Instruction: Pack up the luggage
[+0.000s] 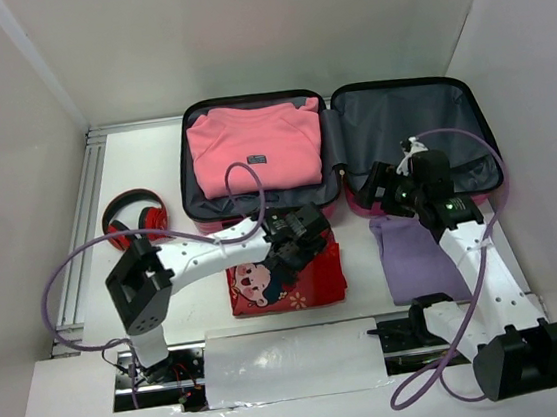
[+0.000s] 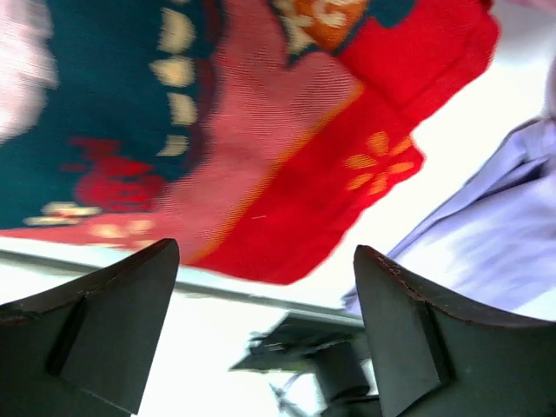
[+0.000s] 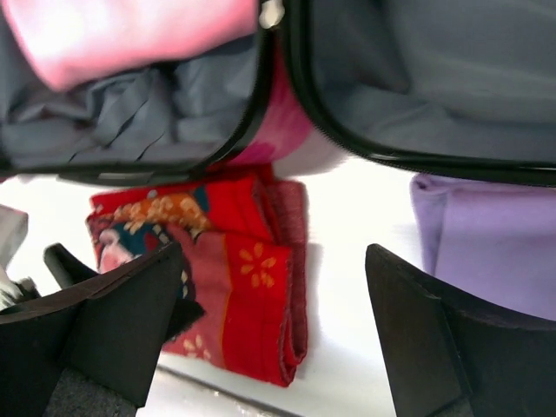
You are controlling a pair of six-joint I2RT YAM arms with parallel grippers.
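Left gripper (image 2: 265,256) stood spread and empty above the red printed cloth (image 2: 287,217). Right gripper (image 3: 271,256) stood spread and empty near the luggage (image 3: 287,113) rim. The overhead view showed the luggage open at upper centre, a pink sweater (image 1: 251,146) in its left half, and headphones (image 1: 139,219) at left.

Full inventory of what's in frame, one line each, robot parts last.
luggage: 1, magenta edge and grey lining, lying open at the far side of the table
pink top: 1, pink, folded in the luggage's left half
red garment: 1, red with a cartoon print, folded on the table in front of the luggage
purple garment: 1, lavender, on the table before the luggage's right half
headphones: 1, red and black, table's left side
left gripper: 1, black, open, above the red garment
right gripper: 1, black, open, empty
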